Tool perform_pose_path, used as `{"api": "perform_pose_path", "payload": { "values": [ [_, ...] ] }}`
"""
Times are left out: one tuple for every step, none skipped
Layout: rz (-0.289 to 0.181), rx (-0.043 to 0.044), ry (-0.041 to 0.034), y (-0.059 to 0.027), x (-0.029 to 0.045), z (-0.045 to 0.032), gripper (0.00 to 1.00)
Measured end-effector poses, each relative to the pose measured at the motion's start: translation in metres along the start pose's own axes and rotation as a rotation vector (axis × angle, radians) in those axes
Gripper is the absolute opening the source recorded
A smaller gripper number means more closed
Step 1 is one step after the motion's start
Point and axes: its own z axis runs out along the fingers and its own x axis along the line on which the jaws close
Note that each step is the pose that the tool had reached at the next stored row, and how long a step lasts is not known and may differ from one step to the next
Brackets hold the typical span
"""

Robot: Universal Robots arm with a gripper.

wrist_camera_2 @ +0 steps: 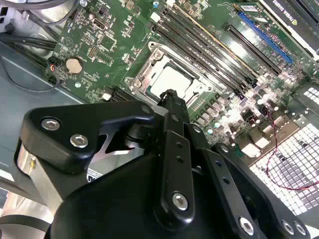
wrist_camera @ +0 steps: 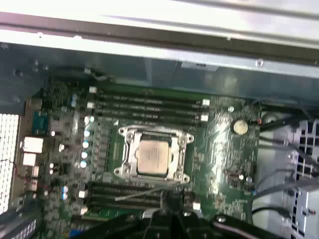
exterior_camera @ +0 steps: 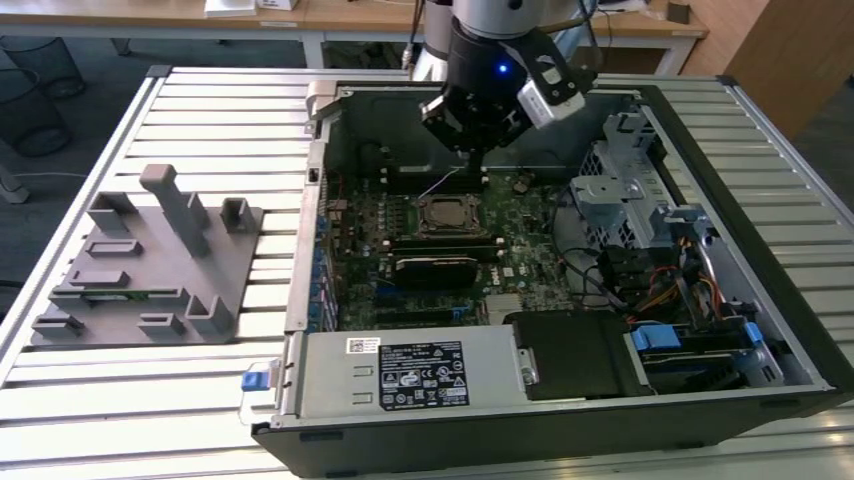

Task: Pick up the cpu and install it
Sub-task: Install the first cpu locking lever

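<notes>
— Where is the cpu seen?
— Seated in the motherboard socket, as shown in both wrist views; the exterior view also shows it in the socket inside the computer case.
— And the gripper?
— Held above the board, apart from the chip. Its jaws are pressed together.
— What else is seen?
— A slatted metal worktop, with a grey holder block at the exterior view's left and desks behind.
</notes>
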Motion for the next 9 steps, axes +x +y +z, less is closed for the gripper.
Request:
{"api": "perform_pose_path", "payload": {
  "values": [
    [0.000,0.0002,0.0001,0.0001,0.0000,-0.0001,0.11],
    [0.000,0.0002,0.0001,0.0009,-0.0001,0.0000,0.11],
    [0.000,0.0002,0.0001,0.0010,0.0000,-0.0001,0.11],
    [0.000,0.0001,0.0000,0.0010,0.0001,0.0000,0.11],
    [0.000,0.0002,0.0001,0.0012,0.0025,0.0002,0.11],
    [0.000,0.0001,0.0000,0.0012,0.0027,0.0003,0.11],
    [0.000,0.0001,0.0000,0.0012,0.0029,0.0003,0.11],
    [0.000,0.0001,0.0000,0.0012,0.0031,0.0004,0.11],
    [0.000,0.0001,0.0000,0.0013,0.0033,0.0005,0.11]
  ]
}}
